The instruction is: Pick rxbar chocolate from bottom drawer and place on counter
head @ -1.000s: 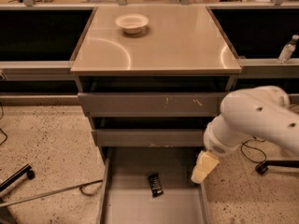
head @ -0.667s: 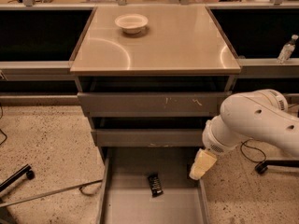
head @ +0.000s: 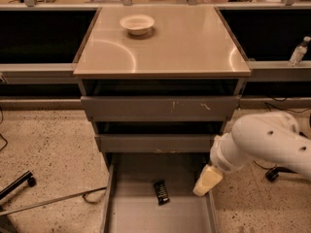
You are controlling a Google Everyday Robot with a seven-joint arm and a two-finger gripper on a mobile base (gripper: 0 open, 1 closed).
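Observation:
The rxbar chocolate (head: 162,192), a small black bar, lies flat on the floor of the open bottom drawer (head: 141,216), a little right of its middle. My gripper (head: 207,180), a pale cream tip on the white arm, hangs over the drawer's right side wall, to the right of the bar and apart from it. The beige counter (head: 194,47) tops the cabinet above.
A white bowl (head: 137,24) sits at the counter's back left. The two upper drawers (head: 158,108) stand slightly out. A water bottle (head: 298,51) stands on the right ledge. A metal rod (head: 53,201) and a black wheeled leg (head: 17,184) lie on the speckled floor at left.
My gripper has moved a little to the left and down, closer to the drawer's right wall. The bar has not moved.

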